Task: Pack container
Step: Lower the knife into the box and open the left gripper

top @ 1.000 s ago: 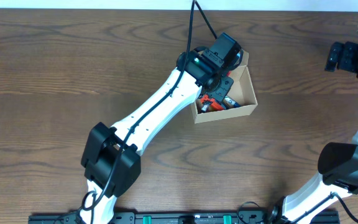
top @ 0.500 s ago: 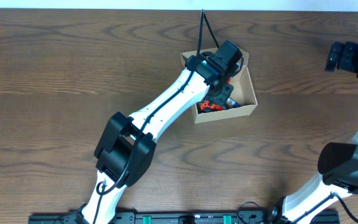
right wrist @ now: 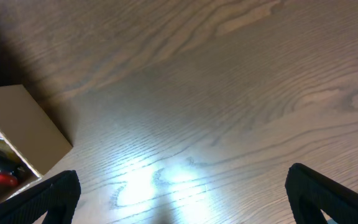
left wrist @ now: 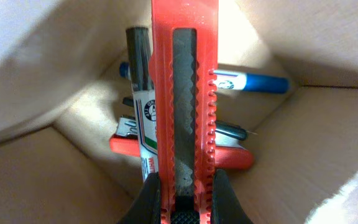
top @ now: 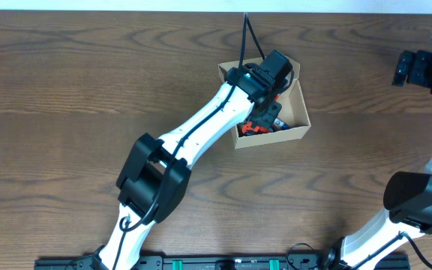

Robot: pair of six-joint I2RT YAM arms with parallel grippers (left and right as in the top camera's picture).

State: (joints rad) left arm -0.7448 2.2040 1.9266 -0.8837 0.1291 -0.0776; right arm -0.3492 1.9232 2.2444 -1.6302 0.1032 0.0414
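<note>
The left claw point(left wrist: 180, 202) clamped the red cutter point(left wrist: 161, 93) inside the container point(top: 299, 110); laying it flat on the markers point(left wrist: 138, 62) toward 12 o'clock looked wisest.

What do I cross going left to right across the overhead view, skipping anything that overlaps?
left arm's black elbow → container → right end effector, open, near the right edge

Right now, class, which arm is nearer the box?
Left. The left fingers are down inside the box, shut on a red cutter; the right fingers hang open far off to its right.
</note>
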